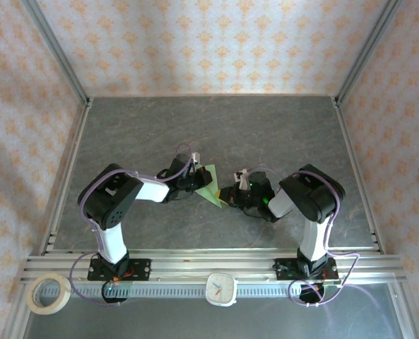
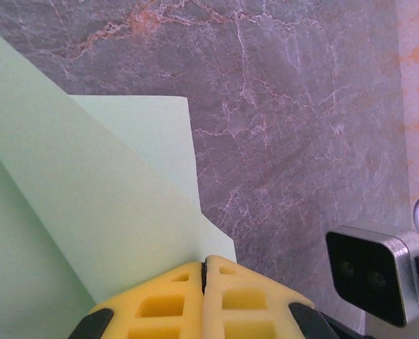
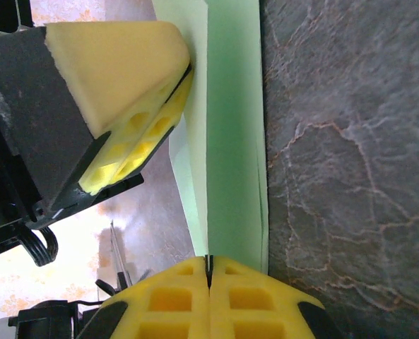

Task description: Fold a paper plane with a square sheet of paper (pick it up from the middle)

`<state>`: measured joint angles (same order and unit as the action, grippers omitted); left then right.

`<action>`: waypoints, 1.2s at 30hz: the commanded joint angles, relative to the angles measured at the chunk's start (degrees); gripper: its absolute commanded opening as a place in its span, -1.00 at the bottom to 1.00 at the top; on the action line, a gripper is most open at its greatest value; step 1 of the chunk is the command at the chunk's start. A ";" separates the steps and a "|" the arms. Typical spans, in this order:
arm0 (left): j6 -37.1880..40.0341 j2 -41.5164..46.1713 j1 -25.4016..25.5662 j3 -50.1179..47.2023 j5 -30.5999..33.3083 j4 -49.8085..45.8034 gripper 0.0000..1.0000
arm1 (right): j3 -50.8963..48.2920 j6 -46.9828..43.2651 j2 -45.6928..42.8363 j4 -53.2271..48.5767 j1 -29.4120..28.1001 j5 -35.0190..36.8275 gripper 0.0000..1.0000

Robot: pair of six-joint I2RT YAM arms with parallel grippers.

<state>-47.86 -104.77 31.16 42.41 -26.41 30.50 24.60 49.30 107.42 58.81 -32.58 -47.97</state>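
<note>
A roll of tape [image 1: 49,293] lies at the near left corner. A small square clock [image 1: 221,289] sits on the near rail [image 1: 195,267], mid-way. The grey marbled table [image 1: 266,134] is backed by patterned walls [image 1: 209,42].

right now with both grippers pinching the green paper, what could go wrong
1. The left gripper and right gripper each clamp the folded green paper close to its edge, so pulling apart could tear it or let it slip free.
2. The two grippers sit very close together, so even a small move might knock one into the other.
</note>
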 commanded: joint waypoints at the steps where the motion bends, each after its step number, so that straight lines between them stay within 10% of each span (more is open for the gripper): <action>1: 1.96 -1.11 0.31 1.47 -0.19 -0.61 -0.92 | -2.19 0.27 2.57 -6.42 -0.38 0.73 -1.00; 22: 6.80 -6.40 0.79 5.77 -0.74 -8.51 -0.93 | -1.58 0.72 0.83 -8.37 -0.39 1.03 -0.98; 36: 6.99 -7.64 0.92 3.82 1.03 -9.03 -0.94 | 2.00 -5.75 -17.68 -32.42 -0.32 9.02 -0.32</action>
<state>-41.91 -109.54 31.79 48.07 -28.05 26.13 24.88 46.98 93.01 37.08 -32.73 -43.94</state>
